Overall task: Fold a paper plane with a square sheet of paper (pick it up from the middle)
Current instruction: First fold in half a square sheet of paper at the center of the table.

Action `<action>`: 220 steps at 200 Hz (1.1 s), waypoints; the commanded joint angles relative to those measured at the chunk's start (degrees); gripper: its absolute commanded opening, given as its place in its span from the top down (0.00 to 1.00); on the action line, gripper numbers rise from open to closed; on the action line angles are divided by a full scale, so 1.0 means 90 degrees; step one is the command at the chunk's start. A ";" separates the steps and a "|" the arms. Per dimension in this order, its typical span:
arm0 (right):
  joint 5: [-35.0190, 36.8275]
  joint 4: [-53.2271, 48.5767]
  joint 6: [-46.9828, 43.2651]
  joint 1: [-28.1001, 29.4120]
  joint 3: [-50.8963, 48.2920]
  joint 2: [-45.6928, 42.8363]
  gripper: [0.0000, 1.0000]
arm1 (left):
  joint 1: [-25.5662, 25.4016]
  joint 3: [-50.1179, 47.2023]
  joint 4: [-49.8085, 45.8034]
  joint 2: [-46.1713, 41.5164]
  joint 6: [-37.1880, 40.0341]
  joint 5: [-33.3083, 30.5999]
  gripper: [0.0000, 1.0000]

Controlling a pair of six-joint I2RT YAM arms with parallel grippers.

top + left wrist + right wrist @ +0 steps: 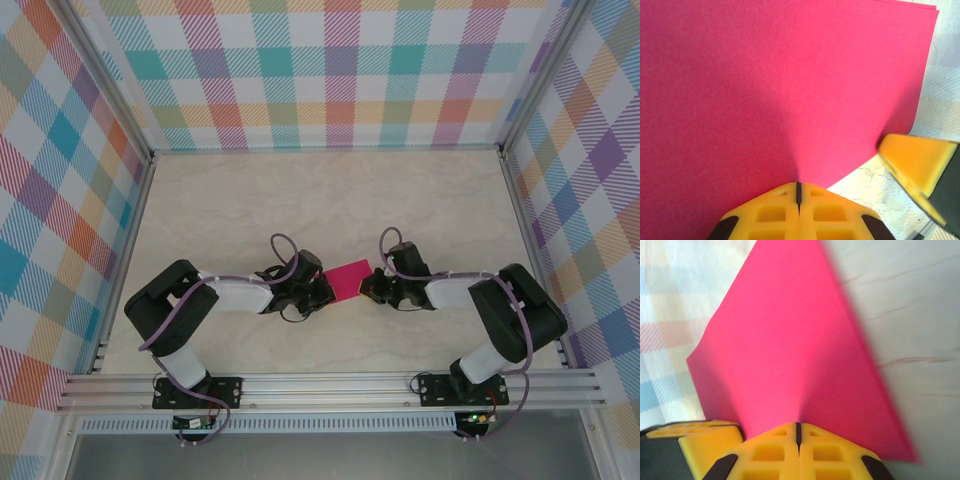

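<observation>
1. Where pastel checked walls (330, 70) close in the left, far and right sides, a pale marble-patterned surface (300, 200) spreads between them.
2. Bolted at the near edge, the black-and-white left arm (175, 300) and right arm (510, 310) bend inward toward the middle.
3. Between their tips, near the middle of the surface, is the thin magenta-pink square sheet of paper (349, 279) (765, 90) (790, 350). In the left wrist view a second edge shows just behind its far right corner.
4. Yellow-fingered, the left gripper (322, 290) (798, 192) is pressed closed on the sheet's near edge.
5. Opposite it, the right gripper (368, 288) (798, 432) pinches the near edge, toward the right, its jaws likewise together.
6. Whether the sheet touches the surface cannot be told.
</observation>
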 commanded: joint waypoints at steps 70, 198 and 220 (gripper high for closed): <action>0.1182 -0.2219 -0.0322 -0.0834 0.0101 -0.1783 0.99 | 0.0159 0.0212 -0.1891 0.0031 0.1279 -0.0377 1.00; 0.0104 0.0187 0.0775 0.0825 0.0948 0.0495 1.00 | 0.0379 -0.0080 -0.0112 -0.0518 0.0204 -0.0147 1.00; 0.0102 0.0124 0.0729 0.0818 0.0886 0.0663 1.00 | 0.0292 -0.0244 0.0286 -0.0296 -0.0039 -0.0095 1.00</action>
